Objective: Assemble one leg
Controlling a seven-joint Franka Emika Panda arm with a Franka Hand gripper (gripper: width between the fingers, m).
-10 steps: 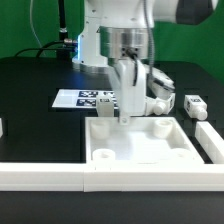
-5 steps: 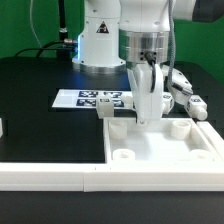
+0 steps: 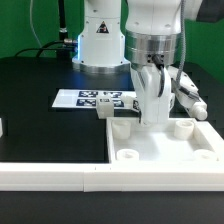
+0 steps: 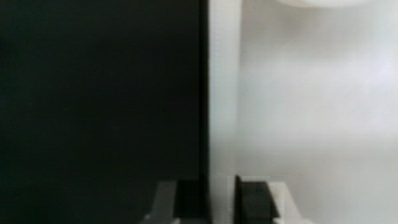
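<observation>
My gripper [image 3: 152,112] is shut on the rear edge of the large flat white panel [image 3: 165,150], which lies on the black table with round corner sockets facing up. In the wrist view the fingers [image 4: 260,203] straddle the panel's thin edge wall, and the gripper [image 4: 217,203] is closed on it. The panel [image 4: 311,110] fills one side of that view and black table fills the other. One leg [image 3: 192,101], a chunky white peg with tags, lies just beyond the gripper on the exterior view's right. A small white piece [image 3: 103,113] lies by the panel's far left corner.
The marker board [image 3: 88,98] lies flat behind the panel. A white rail [image 3: 50,176] runs along the table's front, and a second rail [image 3: 211,134] stands at the exterior view's right of the panel. The robot base [image 3: 98,40] is at the back.
My gripper and the panel have moved together toward the exterior view's right, up to the right rail. The grip on the panel's edge is unchanged.
</observation>
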